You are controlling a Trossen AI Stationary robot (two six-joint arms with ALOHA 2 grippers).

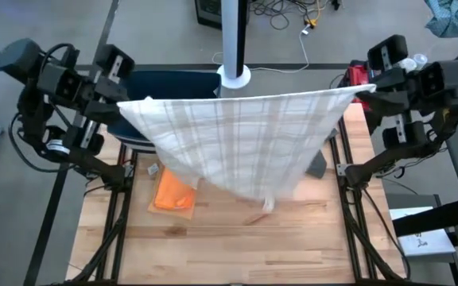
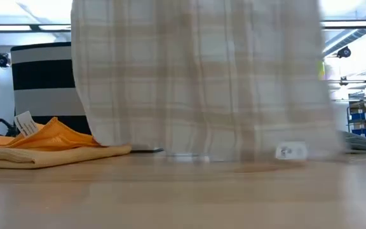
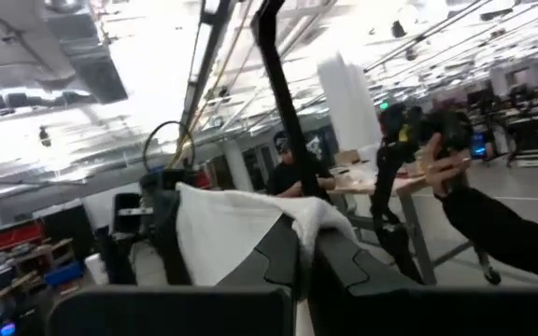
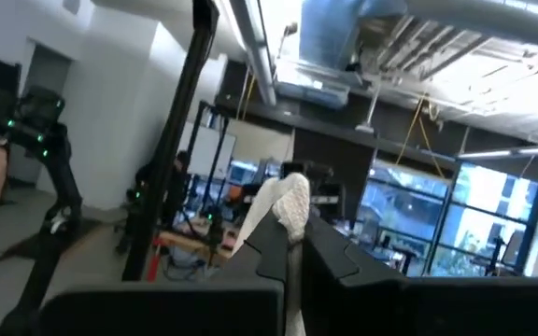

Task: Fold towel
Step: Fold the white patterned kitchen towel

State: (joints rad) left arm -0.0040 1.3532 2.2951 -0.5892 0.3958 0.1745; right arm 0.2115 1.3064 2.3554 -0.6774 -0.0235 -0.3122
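A white plaid towel (image 1: 237, 143) hangs spread between my two grippers above the table's far half. My left gripper (image 1: 122, 103) is shut on its upper left corner. My right gripper (image 1: 358, 89) is shut on its upper right corner. The top edge runs nearly straight between them. In the low view the towel (image 2: 202, 83) hangs like a curtain, and its lower edge with a small label (image 2: 291, 151) reaches down to about the table top. Whether it touches the wood, I cannot tell. My left gripper pinches the towel's upper left corner (image 3: 250, 224) between its two fingers (image 3: 278, 257), coming from the table's left and pointing slightly upward. The cloth bunches there in several layers, and the rest hangs below. My right gripper pinches the upper right corner (image 4: 290, 201) between its two fingers (image 4: 330, 257), coming from the table's right and tilted a little upward. A small bunch of cloth sticks out past the fingertips. The top edge is drawn taut toward the other gripper.
A folded orange cloth (image 1: 173, 195) lies on the table's left half, partly under the hanging towel. A dark bin (image 1: 165, 83) and a white post (image 1: 233, 48) stand at the far edge. A small grey object (image 1: 316, 164) lies at the right. A person's arm (image 3: 493, 229) shows beyond the table.
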